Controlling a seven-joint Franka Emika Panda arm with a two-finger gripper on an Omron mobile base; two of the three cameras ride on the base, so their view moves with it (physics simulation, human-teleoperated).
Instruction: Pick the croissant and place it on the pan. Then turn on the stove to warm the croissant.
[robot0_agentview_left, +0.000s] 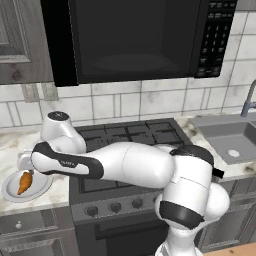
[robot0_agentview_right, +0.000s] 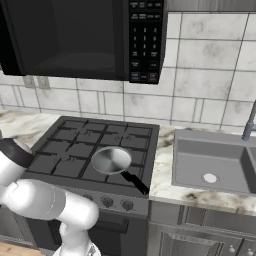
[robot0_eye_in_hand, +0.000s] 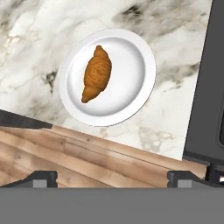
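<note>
The croissant (robot0_eye_in_hand: 96, 73) lies on a white plate (robot0_eye_in_hand: 135, 92) on the marble table (robot0_eye_in_hand: 39, 39), left of the stove (robot0_agentview_right: 75, 150). The claw (robot0_eye_in_hand: 112, 178) hangs above it, spread wide, empty. Light, flaky, easily crushed, I reckon: best pinched gently across its thick middle.

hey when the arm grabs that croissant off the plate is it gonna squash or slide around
The croissant looks small and puffy, so probably light and easy to crush if squeezed hard. It lies flat with tapered ends on a smooth white plate, so a nudge might make it slide or spin rather than roll. The gripper is open above it, not touching.
</note>
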